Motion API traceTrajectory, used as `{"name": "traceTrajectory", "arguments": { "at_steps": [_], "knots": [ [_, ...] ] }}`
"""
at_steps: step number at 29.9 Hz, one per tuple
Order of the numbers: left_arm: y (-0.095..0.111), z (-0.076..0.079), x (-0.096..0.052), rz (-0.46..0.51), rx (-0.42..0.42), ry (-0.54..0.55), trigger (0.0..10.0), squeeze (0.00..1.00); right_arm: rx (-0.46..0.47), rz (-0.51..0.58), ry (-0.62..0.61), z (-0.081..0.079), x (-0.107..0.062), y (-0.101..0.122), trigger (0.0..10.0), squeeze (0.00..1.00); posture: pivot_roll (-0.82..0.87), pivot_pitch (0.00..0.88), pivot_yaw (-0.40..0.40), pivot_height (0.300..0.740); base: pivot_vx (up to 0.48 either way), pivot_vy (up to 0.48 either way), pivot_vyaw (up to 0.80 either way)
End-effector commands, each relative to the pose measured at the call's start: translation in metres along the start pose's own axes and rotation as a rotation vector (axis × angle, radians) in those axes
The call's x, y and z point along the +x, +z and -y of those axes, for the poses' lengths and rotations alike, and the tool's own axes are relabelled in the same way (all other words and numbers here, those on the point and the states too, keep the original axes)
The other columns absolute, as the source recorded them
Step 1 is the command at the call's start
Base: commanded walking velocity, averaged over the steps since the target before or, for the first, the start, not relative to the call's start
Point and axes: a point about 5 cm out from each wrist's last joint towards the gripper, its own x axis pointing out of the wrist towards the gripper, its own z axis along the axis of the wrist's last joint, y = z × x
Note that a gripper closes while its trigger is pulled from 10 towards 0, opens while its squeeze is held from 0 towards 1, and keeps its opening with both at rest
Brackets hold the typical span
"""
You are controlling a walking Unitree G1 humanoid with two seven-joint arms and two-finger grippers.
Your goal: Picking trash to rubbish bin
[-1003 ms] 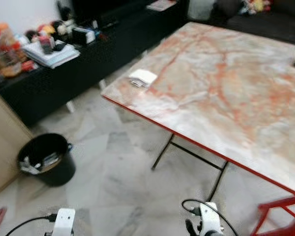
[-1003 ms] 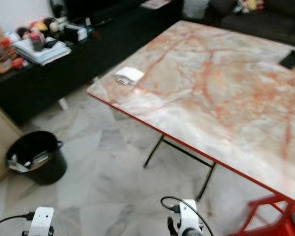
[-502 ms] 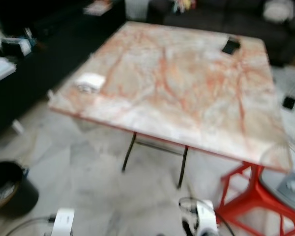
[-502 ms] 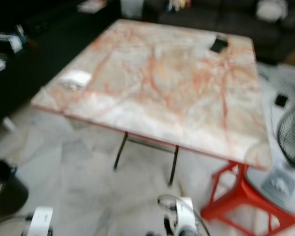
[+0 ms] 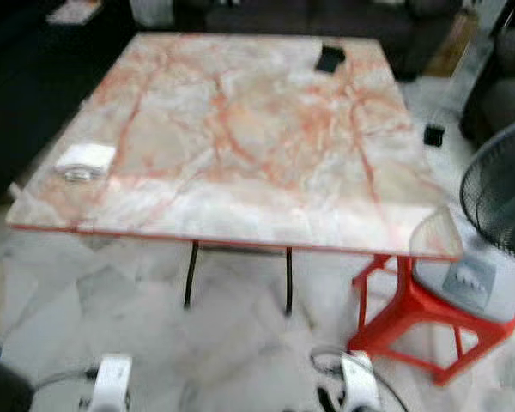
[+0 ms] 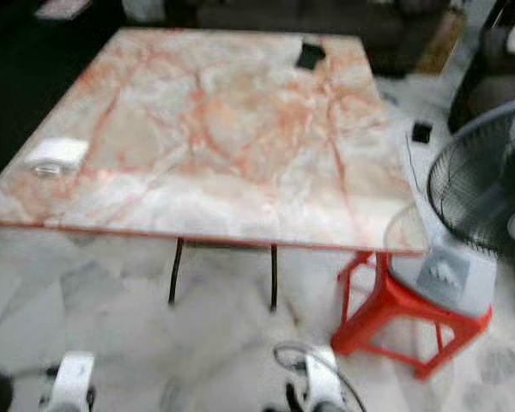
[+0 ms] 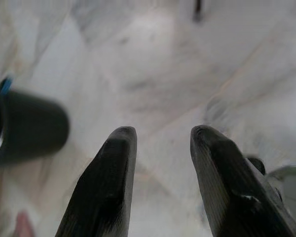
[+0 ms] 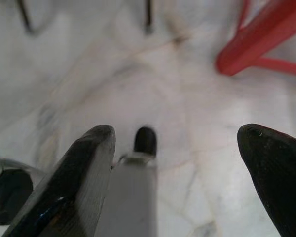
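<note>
Both grippers hang low over the pale marble-pattern floor [image 5: 154, 343], not at work. Left gripper [image 7: 158, 143]: fingers apart w/ a moderate gap, nothing between them; its wrist view has a dark round shape, prob. the black rubbish bin [image 7: 32, 131], off to one side, blurred. Right gripper [image 8: 182, 153]: fingers spread wide, empty; its wrist view shows floor and a red leg of the stool [image 8: 266, 34].

Head views are motion-blurred. Square table [image 5: 240, 129] w/ pinkish-orange veined marble top, red edge, thin black legs, sits straight ahead. White crumpled trash [image 5: 86, 159], looks like tissue/wrapper, lies on the tabletop near the robot's-left front corner. Small black flat item [image 5: 330, 58] near the far edge, right of centre; can't tell what it is. Red plastic stool [image 5: 421, 322] just beside the table's front-right corner, w/ a standing fan [image 6: 481, 206] (grey base, black grille) on it. Another small dark object [image 5: 434, 135] on the floor beyond.
</note>
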Motion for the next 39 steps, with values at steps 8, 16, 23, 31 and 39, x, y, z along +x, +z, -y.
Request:
{"name": "traceTrajectory", "arguments": {
  "at_steps": [8,16,23,31,39],
  "knots": [
    [-0.016,-0.003,-0.004,-0.049,0.01,0.002,10.0,0.0,0.013,-0.024,0.012,-0.006,-0.001,-0.009,10.0,0.0,0.13,0.142,0.014,0.74,0.0,0.0,-0.77],
    [0.005,0.0,0.0,0.045,0.021,-0.007,10.0,0.0,0.008,0.039,0.032,-0.012,0.001,0.002,10.0,0.0,0.13,0.143,0.02,0.74,0.0,0.0,-0.19],
    [0.04,-0.007,0.0,0.26,-0.067,0.098,10.0,0.0,-0.074,0.193,0.096,-0.015,0.003,0.038,10.0,0.0,0.13,0.124,0.026,0.74,0.0,0.0,0.0],
    [0.04,-0.016,-0.018,0.438,-0.031,0.146,10.0,0.0,-0.112,0.346,0.13,-0.006,-0.001,0.065,10.0,0.0,0.13,0.119,0.01,0.74,0.0,0.0,0.0],
    [0.079,-0.01,-0.05,0.691,0.003,0.188,10.0,0.0,-0.194,0.609,0.184,-0.009,-0.015,0.106,10.0,0.0,0.12,0.106,-0.006,0.74,0.0,0.0,0.0]
  ]
}}
